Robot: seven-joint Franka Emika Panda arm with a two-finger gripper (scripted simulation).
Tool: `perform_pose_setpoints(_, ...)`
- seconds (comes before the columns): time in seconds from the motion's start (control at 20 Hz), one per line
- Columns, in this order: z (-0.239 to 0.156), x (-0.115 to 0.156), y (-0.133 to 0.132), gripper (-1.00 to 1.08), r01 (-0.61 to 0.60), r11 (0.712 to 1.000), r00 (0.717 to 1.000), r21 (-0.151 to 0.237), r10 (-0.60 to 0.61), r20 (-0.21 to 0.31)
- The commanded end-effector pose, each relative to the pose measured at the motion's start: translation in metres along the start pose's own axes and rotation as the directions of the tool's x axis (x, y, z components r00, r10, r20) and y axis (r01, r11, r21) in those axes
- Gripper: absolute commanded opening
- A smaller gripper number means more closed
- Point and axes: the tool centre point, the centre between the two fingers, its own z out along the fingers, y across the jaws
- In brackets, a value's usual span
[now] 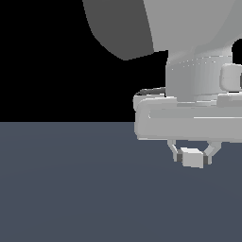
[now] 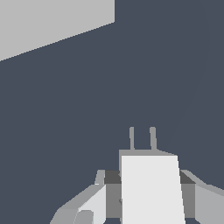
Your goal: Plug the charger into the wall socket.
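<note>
My gripper (image 1: 193,155) is shut on the charger (image 1: 192,157), a small off-white block held between the two fingers above the dark grey floor. In the wrist view the charger (image 2: 151,188) fills the space between the fingers (image 2: 94,203), and its two thin prongs (image 2: 142,138) stick out from its far end. A pale grey slab (image 2: 52,24), which seems to be the wall socket, shows only as a flat corner piece some way beyond the prongs and off to one side. Its face and dots are not visible. The socket is out of the exterior view.
The arm's large grey links (image 1: 189,47) fill the upper right of the exterior view. The dark grey floor (image 1: 71,189) stretches across the lower half.
</note>
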Motion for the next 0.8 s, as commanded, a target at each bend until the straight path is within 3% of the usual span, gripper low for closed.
perform_pose_setpoints(0.0, -0.009, 0.006, -0.004, -1.0, 0.055, 0.998, 0.998, 0.011, -0.055, -0.002)
perform_pose_setpoints(0.4, -0.04, 0.025, -0.022, -1.0, 0.255, 0.965, 0.967, 0.054, -0.255, -0.01)
perform_pose_setpoints(0.75, -0.056, 0.033, -0.033, -1.0, 0.353, 0.933, 0.936, 0.077, -0.353, -0.015)
